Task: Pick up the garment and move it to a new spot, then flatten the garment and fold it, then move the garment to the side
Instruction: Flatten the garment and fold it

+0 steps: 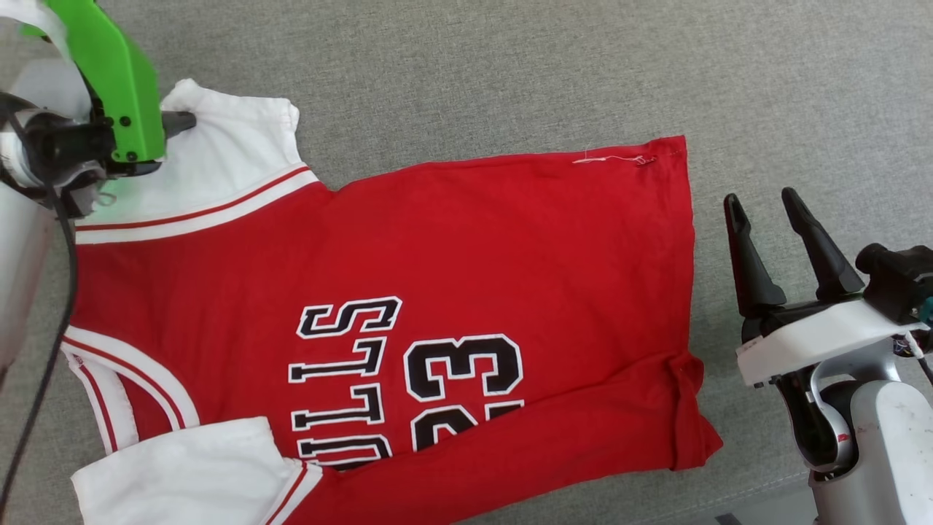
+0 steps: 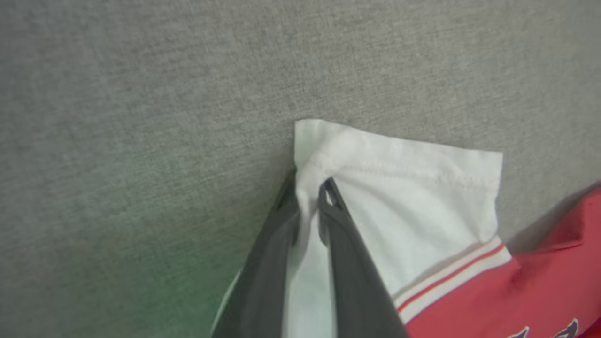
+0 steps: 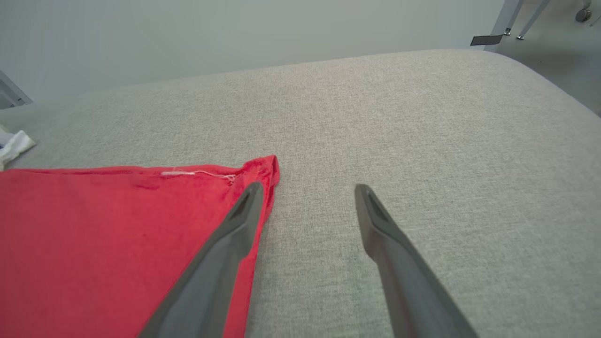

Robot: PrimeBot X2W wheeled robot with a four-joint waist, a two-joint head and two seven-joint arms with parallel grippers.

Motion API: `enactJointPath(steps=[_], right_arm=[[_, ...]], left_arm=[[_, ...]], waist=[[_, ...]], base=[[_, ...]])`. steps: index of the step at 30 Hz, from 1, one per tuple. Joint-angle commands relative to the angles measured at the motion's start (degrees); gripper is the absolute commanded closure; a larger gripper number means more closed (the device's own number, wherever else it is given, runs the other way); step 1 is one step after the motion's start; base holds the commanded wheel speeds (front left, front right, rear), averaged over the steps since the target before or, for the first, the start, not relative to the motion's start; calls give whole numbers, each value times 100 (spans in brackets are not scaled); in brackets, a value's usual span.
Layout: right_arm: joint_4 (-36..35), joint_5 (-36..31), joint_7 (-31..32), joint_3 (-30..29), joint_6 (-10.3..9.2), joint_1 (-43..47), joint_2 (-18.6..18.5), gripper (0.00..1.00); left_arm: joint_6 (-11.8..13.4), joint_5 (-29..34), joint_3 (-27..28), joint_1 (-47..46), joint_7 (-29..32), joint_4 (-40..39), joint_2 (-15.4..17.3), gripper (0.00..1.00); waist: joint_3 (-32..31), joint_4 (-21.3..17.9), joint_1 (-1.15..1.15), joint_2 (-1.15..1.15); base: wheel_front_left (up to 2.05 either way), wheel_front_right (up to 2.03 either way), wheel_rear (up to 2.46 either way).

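- Red Bulls T-shirt (image 1: pixel 466 240) lay spread print-up on the grey upholstered surface (image 1: pixel 510 65), with its near side doubled over part of the lettering.
- Left gripper (image 2: pixel 310 190) was clamped on the corner of the far white sleeve (image 2: pixel 413 197); we could not tell whether it caught both layers.
- Right gripper (image 1: pixel 762 208) stood empty with its fingers apart, just beside the far hem corner (image 3: pixel 267 169).
- We judged the cloth light, limp and not fragile. It was likely to sag from a single pinch and drag on the upholstery.
- Best holds, in our view: the stitched sleeve cuff and that hem corner, lifted together.
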Motion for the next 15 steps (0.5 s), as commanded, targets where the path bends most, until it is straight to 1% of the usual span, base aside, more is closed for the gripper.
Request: enactJointPath(steps=[1,4,8,11,15], right_arm=[[29,103,65,51,-3,-122,-61,0],[108,327,241,120,-3,-177,-162,0],[359,672,705,262,-3,-408,-448,0],[675,1014,1317,447,-3,-659,-707,0],[996,1291,2059,594,-3,-1026,-1050,0]], left_arm=[[3,-69,-172,489,5,121,-266,100],[3,-37,-128,461,-180,104,-269,100],[-50,-86,0,404,-468,86,-329,100],[-105,-173,104,398,-664,96,-411,100],[-214,-239,150,440,-860,23,-520,100]], waist=[[-48,28,0,0],[-144,76,0,0],[-327,203,0,0],[-478,347,0,0],[-642,595,0,0]], base=[[0,0,0],[0,0,0],[0,0,0],[0,0,0],[0,0,0]])
